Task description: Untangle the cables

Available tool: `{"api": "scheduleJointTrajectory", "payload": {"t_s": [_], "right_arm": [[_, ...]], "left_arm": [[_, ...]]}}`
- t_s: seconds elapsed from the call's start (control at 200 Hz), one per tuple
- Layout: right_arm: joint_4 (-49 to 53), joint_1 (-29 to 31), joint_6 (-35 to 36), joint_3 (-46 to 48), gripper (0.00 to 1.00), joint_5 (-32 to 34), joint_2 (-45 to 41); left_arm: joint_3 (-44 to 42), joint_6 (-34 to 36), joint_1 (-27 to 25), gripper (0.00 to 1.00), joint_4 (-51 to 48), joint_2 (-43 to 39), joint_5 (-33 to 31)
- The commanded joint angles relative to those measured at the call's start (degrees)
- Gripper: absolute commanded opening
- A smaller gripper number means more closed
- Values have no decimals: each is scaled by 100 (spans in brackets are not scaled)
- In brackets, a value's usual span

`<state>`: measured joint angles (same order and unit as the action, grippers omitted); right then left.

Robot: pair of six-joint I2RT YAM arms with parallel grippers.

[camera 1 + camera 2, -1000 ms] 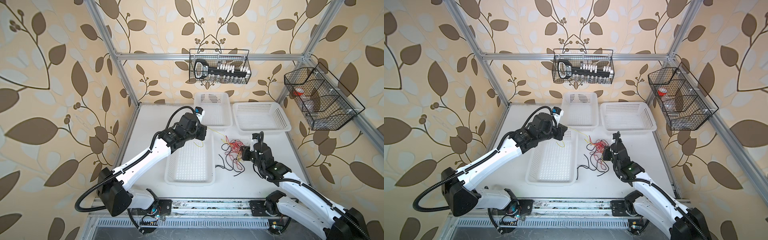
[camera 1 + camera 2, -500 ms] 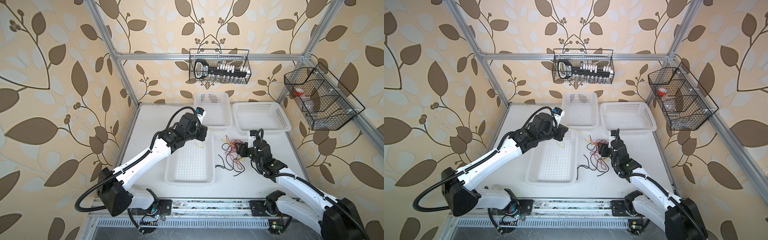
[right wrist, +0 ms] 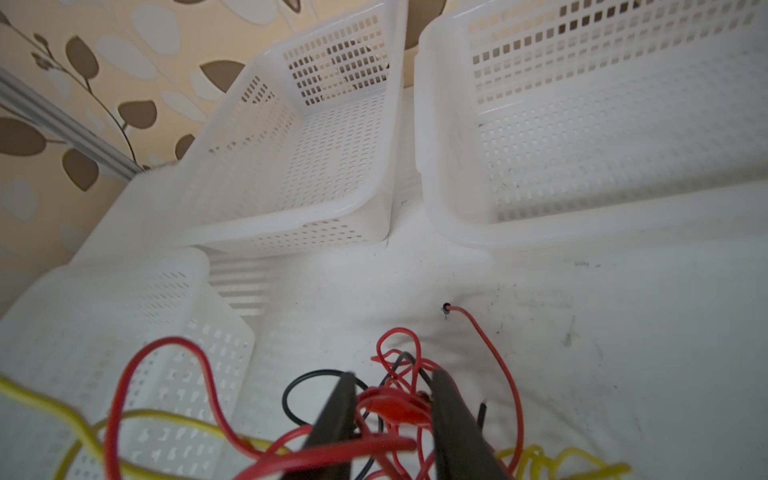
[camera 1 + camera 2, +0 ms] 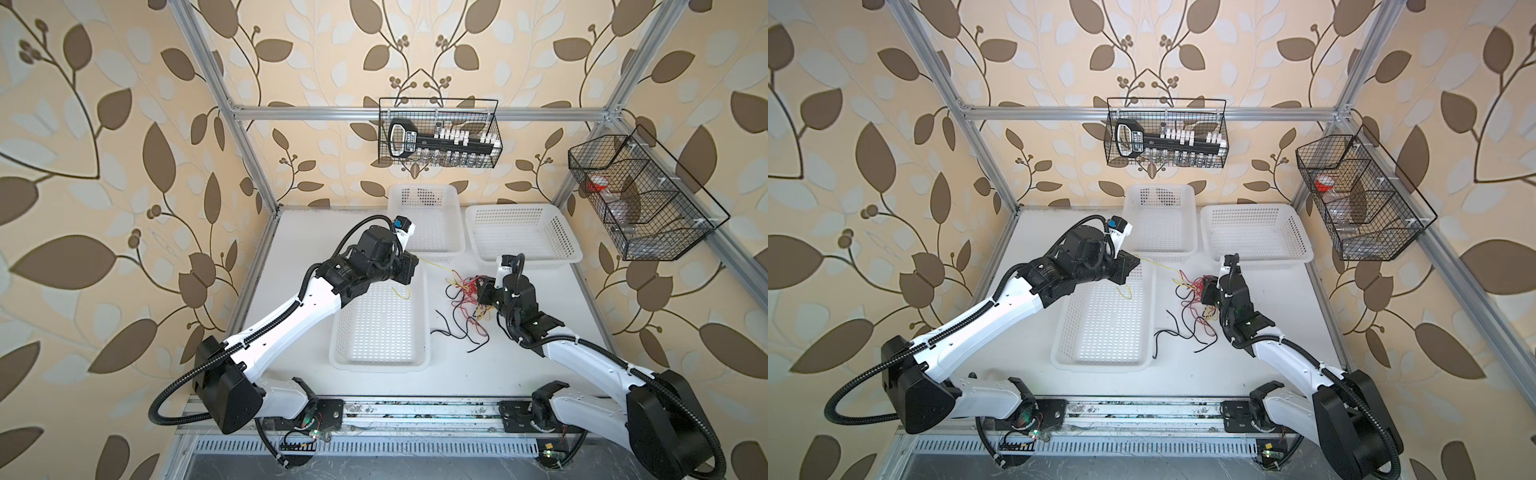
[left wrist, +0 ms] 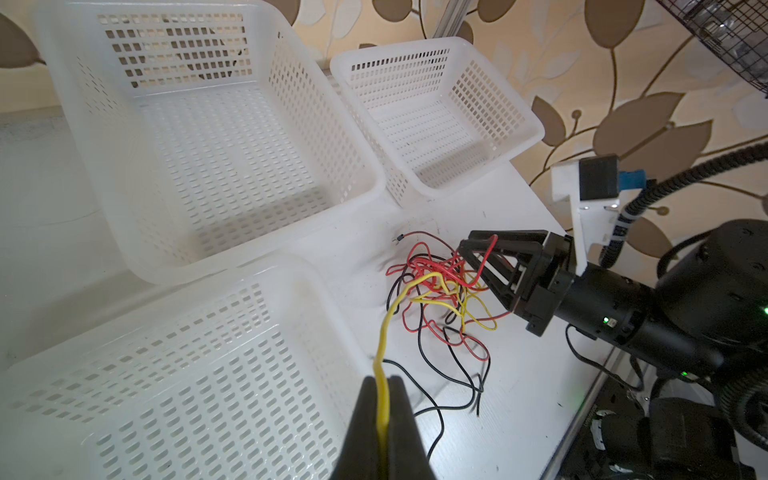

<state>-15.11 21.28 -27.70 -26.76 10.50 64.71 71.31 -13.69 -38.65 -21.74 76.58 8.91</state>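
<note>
Left jaws: clenched on yellow cable point(image 5: 383, 395) — running to the tangle point(image 4: 461, 297).
Right jaws: in the tangle, straddling red cables point(image 3: 395, 405) — grip unclear.

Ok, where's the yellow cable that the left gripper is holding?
In a top view the yellow cable stretches from the left gripper, above the front basket's far right corner, to the tangle right of it.
</note>
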Motion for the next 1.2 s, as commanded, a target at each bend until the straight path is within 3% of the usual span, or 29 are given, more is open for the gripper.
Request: {"api": "scheduleJointTrajectory", "payload": {"t_s": [0.0,0.08,0.295,0.66,0.97,1.195], "right_arm": [[-324,-45,-158,-121,13,297,92],[-357,-60,-203,-54,0,442,118],[-252,-179,-383,188,0,1022,55],[149,-474,-769,453,0,1469,-100],[498,-748,-929,453,0,1620,-73],[693,-852,-906,462,0,1699,-202]], "left_arm": [[121,104,-13,0,36,-299,367],[86,101,-12,0,48,-376,462],[67,71,-15,0,-75,-701,42],[129,-111,63,0,-594,-1617,-1946],[266,-347,242,0,-1067,-2127,-3264],[217,-301,274,0,-1061,-2224,-3150]]}}
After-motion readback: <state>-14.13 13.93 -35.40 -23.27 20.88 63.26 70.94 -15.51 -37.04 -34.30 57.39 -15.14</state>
